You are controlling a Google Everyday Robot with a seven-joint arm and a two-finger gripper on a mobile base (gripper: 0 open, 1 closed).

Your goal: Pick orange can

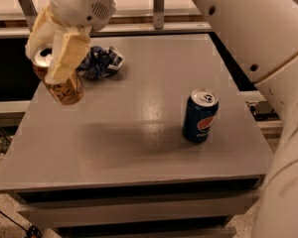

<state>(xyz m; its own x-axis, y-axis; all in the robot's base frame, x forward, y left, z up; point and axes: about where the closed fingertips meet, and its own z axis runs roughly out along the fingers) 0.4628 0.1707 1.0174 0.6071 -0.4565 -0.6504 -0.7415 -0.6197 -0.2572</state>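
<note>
The orange can (pixel 65 90) is copper-orange with dark script and a silver top. It hangs tilted in the air above the left part of the grey table (pixel 139 133). My gripper (pixel 52 58) is at the upper left, shut on the can, with one cream finger (pixel 67 53) across its front and the other behind it. The white arm runs from the gripper up and to the right across the view.
A blue Pepsi can (pixel 200 115) stands upright on the right part of the table. A crumpled blue-and-white snack bag (pixel 99 62) lies at the back left, just right of the gripper. The table's front edge is near the bottom.
</note>
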